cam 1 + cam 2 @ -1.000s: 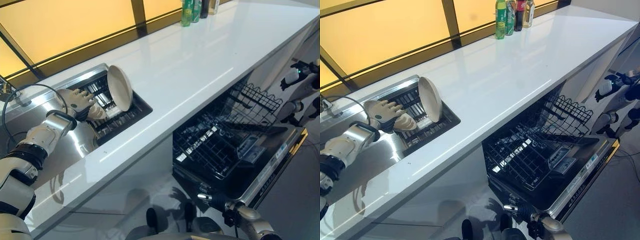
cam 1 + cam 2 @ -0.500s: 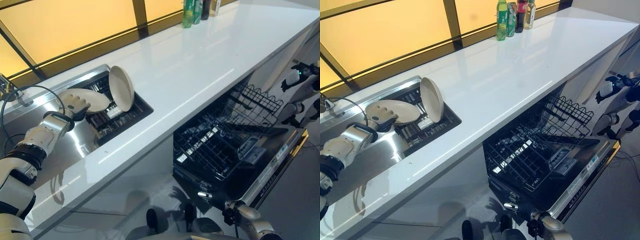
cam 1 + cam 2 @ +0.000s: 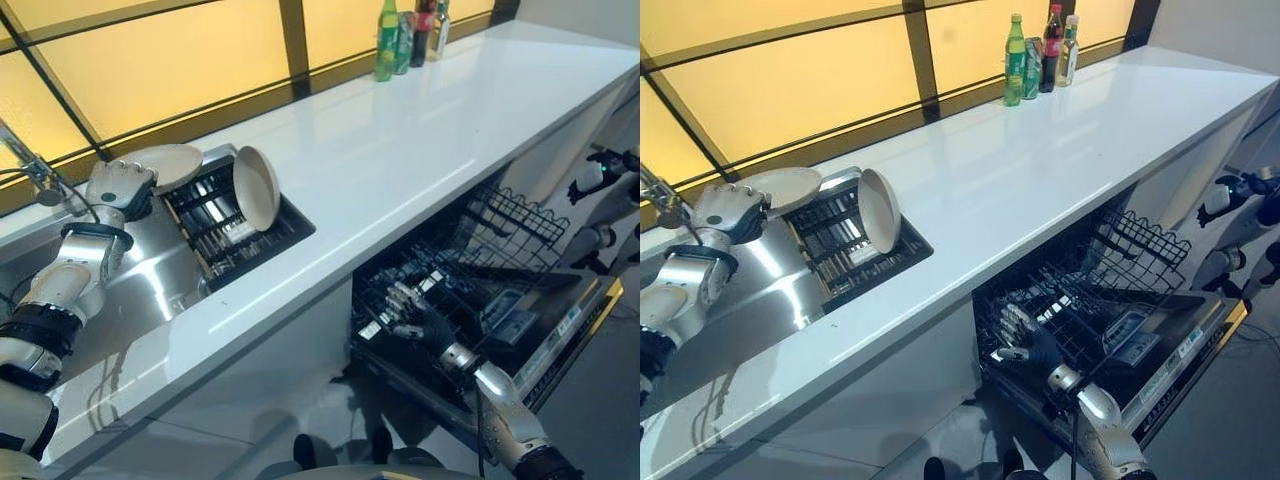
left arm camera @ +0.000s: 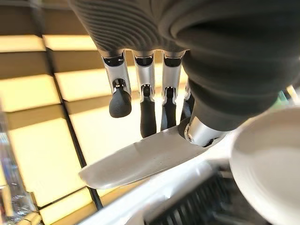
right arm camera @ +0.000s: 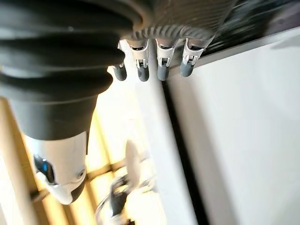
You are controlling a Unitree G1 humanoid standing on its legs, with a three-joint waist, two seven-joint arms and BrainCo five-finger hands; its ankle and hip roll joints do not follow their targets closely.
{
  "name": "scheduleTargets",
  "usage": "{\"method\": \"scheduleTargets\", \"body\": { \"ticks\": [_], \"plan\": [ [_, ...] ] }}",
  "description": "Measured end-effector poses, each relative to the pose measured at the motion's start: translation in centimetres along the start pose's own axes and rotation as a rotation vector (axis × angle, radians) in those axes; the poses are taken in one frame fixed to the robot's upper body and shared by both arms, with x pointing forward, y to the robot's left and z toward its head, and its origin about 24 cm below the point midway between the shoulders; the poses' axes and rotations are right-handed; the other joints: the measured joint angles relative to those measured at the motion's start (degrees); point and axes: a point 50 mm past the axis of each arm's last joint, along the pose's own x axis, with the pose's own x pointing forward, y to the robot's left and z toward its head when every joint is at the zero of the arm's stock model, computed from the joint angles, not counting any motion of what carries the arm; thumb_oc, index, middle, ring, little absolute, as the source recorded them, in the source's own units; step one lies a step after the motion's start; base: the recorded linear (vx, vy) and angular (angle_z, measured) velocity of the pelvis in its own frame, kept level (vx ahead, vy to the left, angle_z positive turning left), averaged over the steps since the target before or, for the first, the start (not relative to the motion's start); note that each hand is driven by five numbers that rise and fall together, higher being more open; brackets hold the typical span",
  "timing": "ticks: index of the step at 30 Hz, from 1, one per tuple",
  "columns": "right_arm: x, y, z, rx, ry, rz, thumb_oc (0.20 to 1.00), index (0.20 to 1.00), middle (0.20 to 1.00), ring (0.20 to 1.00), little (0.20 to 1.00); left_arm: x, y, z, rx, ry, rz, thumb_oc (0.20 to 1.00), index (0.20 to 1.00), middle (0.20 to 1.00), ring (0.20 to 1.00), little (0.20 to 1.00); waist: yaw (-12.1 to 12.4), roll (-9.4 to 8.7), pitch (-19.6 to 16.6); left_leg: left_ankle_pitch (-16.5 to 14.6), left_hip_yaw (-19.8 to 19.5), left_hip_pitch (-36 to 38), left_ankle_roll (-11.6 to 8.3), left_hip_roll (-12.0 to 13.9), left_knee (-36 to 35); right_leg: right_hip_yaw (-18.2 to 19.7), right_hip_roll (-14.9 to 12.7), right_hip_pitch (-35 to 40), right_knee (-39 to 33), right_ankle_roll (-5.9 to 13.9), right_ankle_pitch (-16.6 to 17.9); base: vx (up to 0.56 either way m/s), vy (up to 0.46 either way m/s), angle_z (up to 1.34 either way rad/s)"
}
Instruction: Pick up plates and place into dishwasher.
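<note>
The left hand is raised above the steel sink at the left end of the white tabletop; its fingers and thumb are clamped on the rim of a cream plate, which it holds roughly level, clear of the dark drying rack set in the sink; in the left wrist view the plate's edge runs between the curled fingers above and the thumb below, though the far part of the plate is cut off behind the hand's cover. A second cream plate stands on edge in the rack, leaning slightly; its lower rim is hidden among the rack's bars, so which slot holds it cannot be told. A faucet rises at the far left, partly cut off by the frame.

The dishwasher below the tabletop is open, with its black wire rack pulled out over the lowered door; what lies in the rack is too dark and tangled to make out. The right hand is over the near corner of that rack with fingers spread and straight, holding nothing; whether it touches the wire cannot be told. Several bottles stand together at the far edge of the tabletop, by the amber window panels.
</note>
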Motion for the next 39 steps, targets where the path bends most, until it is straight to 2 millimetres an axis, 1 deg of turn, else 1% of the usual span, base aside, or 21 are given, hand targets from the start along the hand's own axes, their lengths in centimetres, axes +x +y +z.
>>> {"method": "scheduleTargets", "body": {
  "ticks": [1,2,3,4,6,7,10,11,14,15,17,19,21,22,24,26,29,31,34,39],
  "plan": [
    [0.4,0.0,1.5,-0.038,-0.074,0.011,1.000,1.000,1.000,1.000,1.000,-0.2,0.1,0.2,-0.012,-0.009,0.026,0.200,0.200,0.200,0.200,0.200,0.47,-0.09,-0.10,-0.01,-0.02,0.45,0.00,0.02,0.00,0.00,0.01,0.35,0.00,-0.09,-0.08,0.00,-0.045,0.04],
    [0.8,-0.1,2.3,-0.066,-0.109,0.015,1.000,1.000,1.000,1.000,1.000,-0.5,0.1,0.2,-0.021,-0.008,0.039,0.200,0.200,0.200,0.200,0.200,1.29,-0.16,-0.46,-0.06,-0.25,0.49,0.06,0.05,-0.01,-0.22,0.01,0.74,0.00,-0.06,-0.12,0.00,-0.053,0.08],
    [1.1,-0.3,3.2,-0.101,-0.147,0.015,1.000,1.000,1.000,1.000,1.000,-0.8,0.0,0.3,-0.029,-0.011,0.053,0.200,0.200,0.200,0.200,0.200,1.07,-0.21,-1.11,-0.06,-0.59,0.38,0.06,-0.04,-0.01,-0.39,-0.04,0.58,0.01,-0.02,-0.22,0.00,-0.051,0.09],
    [1.4,-0.4,4.3,-0.150,-0.186,0.014,1.000,1.000,1.000,1.000,1.000,-1.1,0.2,0.5,-0.044,-0.022,0.069,0.200,0.200,0.200,0.200,0.200,2.05,-0.29,-1.55,-0.06,-0.69,0.45,0.06,-0.07,0.00,-0.43,-0.04,0.73,0.00,-0.01,-0.22,0.00,-0.051,0.07],
    [1.8,-0.6,6.8,-0.265,-0.278,0.004,1.000,1.000,1.000,1.000,1.000,-1.4,1.3,0.9,-0.086,-0.044,0.134,0.200,0.200,0.200,0.200,0.200,2.72,-0.55,-1.84,-0.06,-0.92,0.52,0.07,-0.11,0.01,-0.55,-0.07,0.96,0.00,0.01,-0.25,-0.01,-0.043,0.06],
    [1.9,-0.7,8.0,-0.329,-0.323,-0.004,1.000,1.000,1.000,1.000,1.000,-1.4,1.7,1.3,-0.101,-0.067,0.157,0.200,0.200,0.200,0.200,0.200,3.63,-0.62,-2.15,-0.06,-0.92,0.55,0.07,-0.13,0.01,-0.56,-0.08,0.96,0.00,0.02,-0.25,-0.01,-0.045,0.08],
    [2.7,-0.6,12.0,-0.605,-0.437,-0.006,1.000,1.000,1.000,1.000,1.000,-1.3,3.6,2.8,-0.149,-0.150,0.234,0.200,0.200,0.200,0.200,0.200,4.59,-0.99,-2.56,-0.14,-1.08,0.59,0.20,-0.26,0.01,-0.68,-0.21,1.13,0.00,0.09,-0.21,-0.02,-0.052,0.03],
    [3.0,-0.5,13.2,-0.715,-0.473,-0.015,1.000,1.000,1.000,1.000,1.000,-1.3,4.2,3.6,-0.170,-0.192,0.259,0.200,0.200,0.200,0.200,0.200,5.02,-1.09,-2.81,-0.14,-1.10,0.59,0.21,-0.28,0.01,-0.68,-0.22,1.13,0.00,0.11,-0.19,-0.01,-0.063,-0.01],
    [4.2,-0.5,16.3,-1.027,-0.546,-0.046,1.000,1.000,1.000,1.000,1.000,-1.5,5.8,6.1,-0.260,-0.326,0.291,0.200,0.200,0.200,0.200,0.200,5.21,-1.70,-3.82,-0.11,-1.55,0.68,0.25,-0.34,0.01,-1.08,-0.23,1.42,0.00,0.11,-0.25,-0.01,-0.078,0.06],
    [4.6,-0.4,17.3,-1.103,-0.586,-0.061,1.000,1.000,1.000,1.000,1.000,-1.6,6.3,6.8,-0.281,-0.370,0.301,0.200,0.200,0.200,0.200,0.200,5.24,-1.99,-4.07,-0.02,-1.75,0.65,0.19,-0.30,0.03,-1.23,-0.19,1.46,0.00,0.10,-0.27,0.00,-0.081,0.08],
    [5.6,-0.1,18.7,-1.256,-0.648,-0.098,1.000,1.000,1.000,1.000,1.000,-1.4,7.0,7.9,-0.324,-0.441,0.292,0.200,0.200,0.200,0.200,0.200,5.35,-2.21,-4.21,0.09,-2.50,0.67,0.24,-0.35,0.03,-1.68,-0.14,1.65,0.00,0.09,-0.27,0.00,-0.079,0.10],
    [6.8,0.3,20.5,-1.471,-0.666,-0.059,1.000,1.000,1.000,1.000,1.000,-0.9,7.8,9.4,-0.379,-0.524,0.282,0.200,0.200,0.200,0.200,0.200,5.38,-2.32,-4.28,0.34,-3.19,0.72,0.15,-0.45,0.03,-2.24,-0.20,1.97,-0.01,0.10,-0.30,0.01,-0.056,0.14],
    [7.8,0.3,21.8,-1.611,-0.664,-0.051,1.000,1.000,1.000,1.000,1.000,-1.0,8.9,10.3,-0.441,-0.600,0.286,0.200,0.200,0.200,0.200,0.200,5.38,-2.79,-4.56,0.55,-3.42,0.82,-0.14,-0.39,0.03,-2.36,-0.11,2.10,-0.02,0.08,-0.32,0.02,-0.035,0.05],
    [8.1,0.0,22.1,-1.650,-0.651,-0.061,1.000,1.000,1.000,1.000,1.000,-1.1,9.4,10.8,-0.472,-0.641,0.286,0.200,0.200,0.200,0.200,0.200,5.41,-3.09,-4.74,0.57,-3.65,0.89,-0.17,-0.40,0.03,-2.48,-0.10,2.25,-0.02,0.05,-0.35,0.03,-0.032,0.06],
    [8.9,-0.5,22.1,-1.684,-0.600,-0.062,1.000,1.000,1.000,1.000,1.000,-1.1,9.9,11.7,-0.525,-0.708,0.266,0.200,0.200,0.200,0.200,0.200,5.83,-3.54,-5.02,0.54,-3.86,1.33,-0.13,-0.43,0.03,-2.65,-0.12,2.78,-0.01,-0.03,-0.46,0.04,-0.038,0.05],
    [9.4,-1.2,21.8,-1.693,-0.553,-0.072,1.000,1.000,1.000,1.000,1.000,-1.2,10.6,12.6,-0.568,-0.778,0.248,0.200,0.200,0.200,0.200,0.200,6.65,-3.97,-5.29,0.37,-3.96,1.49,0.13,-0.41,0.03,-2.70,-0.10,2.99,-0.01,-0.08,-0.51,0.05,-0.035,0.02],
    [9.9,-2.0,21.1,-1.698,-0.489,-0.070,1.000,1.000,1.000,1.000,1.000,-1.7,11.2,13.6,-0.615,-0.866,0.228,0.200,0.200,0.200,0.200,0.200,6.89,-4.29,-5.49,0.36,-4.12,1.33,0.14,-0.45,0.02,-2.85,-0.12,3.21,0.00,-0.10,-0.53,0.04,-0.032,0.04],
    [10.3,-2.2,20.4,-1.702,-0.449,-0.048,1.000,1.000,1.000,1.000,1.000,-1.8,11.4,14.1,-0.637,-0.907,0.209,0.200,0.200,0.200,0.200,0.200,7.03,-4.50,-5.62,0.36,-4.56,1.05,0.14,-0.51,0.03,-3.35,-0.17,3.28,-0.01,-0.42,-0.79,0.04,-0.026,0.11],
    [11.0,-2.4,20.2,-1.719,-0.407,-0.027,1.000,1.000,1.000,1.000,1.000,-1.7,12.0,14.7,-0.652,-0.955,0.198,0.200,0.200,0.200,0.200,0.200,7.19,-4.75,-5.85,0.49,-5.44,0.60,-0.05,-0.62,0.06,-3.74,-0.17,2.79,-0.01,-0.42,-0.79,0.04,-0.020,0.12],
    [11.6,-2.8,19.3,-1.740,-0.315,0.025,1.000,1.000,1.000,1.000,1.000,-1.6,12.5,14.9,-0.673,-0.977,0.192,0.200,0.200,0.200,0.200,0.200,8.03,-4.82,-6.32,0.63,-5.54,0.64,0.00,-0.65,0.07,-3.83,-0.16,2.81,0.01,-0.10,-0.70,0.01,-0.002,0.01]
  ]
}}
